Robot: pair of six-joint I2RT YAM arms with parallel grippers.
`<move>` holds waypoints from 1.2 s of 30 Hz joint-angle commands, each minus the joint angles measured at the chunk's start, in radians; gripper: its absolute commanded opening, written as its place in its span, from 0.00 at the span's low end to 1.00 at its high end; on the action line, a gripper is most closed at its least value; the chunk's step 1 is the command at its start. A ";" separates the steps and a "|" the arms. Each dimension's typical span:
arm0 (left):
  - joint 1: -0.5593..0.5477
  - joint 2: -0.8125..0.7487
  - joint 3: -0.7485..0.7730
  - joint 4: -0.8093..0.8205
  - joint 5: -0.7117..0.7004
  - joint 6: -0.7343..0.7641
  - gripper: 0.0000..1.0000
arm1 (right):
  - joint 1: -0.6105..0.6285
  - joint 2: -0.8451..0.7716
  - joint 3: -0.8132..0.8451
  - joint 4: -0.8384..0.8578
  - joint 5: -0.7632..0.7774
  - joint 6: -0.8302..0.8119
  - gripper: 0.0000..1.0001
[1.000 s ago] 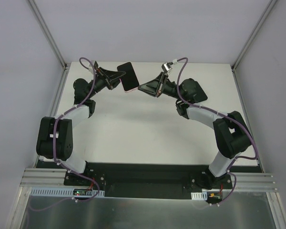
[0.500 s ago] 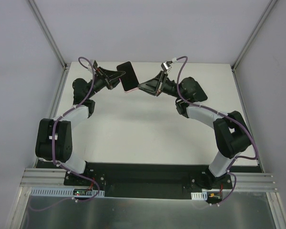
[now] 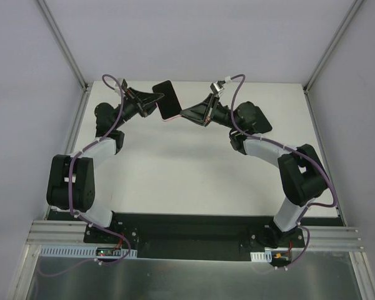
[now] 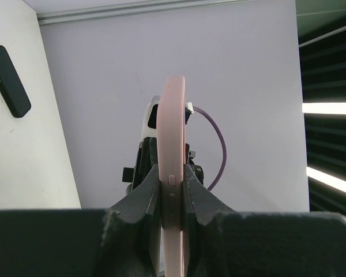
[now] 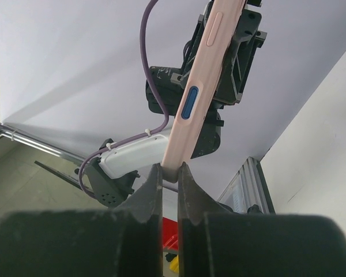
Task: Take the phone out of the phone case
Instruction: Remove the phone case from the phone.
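1. Grip: the left gripper (image 4: 173, 199) is clamped across the salmon phone case (image 4: 174, 133), and the right gripper (image 5: 170, 182) pinches its other end.
2. Position: the phone (image 3: 167, 99) sits inside the case, held in the air between both arms over the far side of the table (image 3: 194, 162).
3. Advice: probably anchor the shell with one hand and peel a corner away with the other, slowly and without twisting.

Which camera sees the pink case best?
The right wrist view: the case shows its long pink side and buttons. The left wrist view shows one narrow edge; the top view, only a small pink rim.
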 commanded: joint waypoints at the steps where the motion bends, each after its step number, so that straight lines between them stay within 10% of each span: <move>1: -0.005 0.053 -0.027 0.076 0.078 0.019 0.00 | 0.009 -0.063 0.028 0.330 0.048 0.012 0.01; 36: -0.046 0.226 -0.090 0.283 0.062 -0.134 0.00 | 0.114 -0.169 0.151 0.370 -0.065 -0.091 0.01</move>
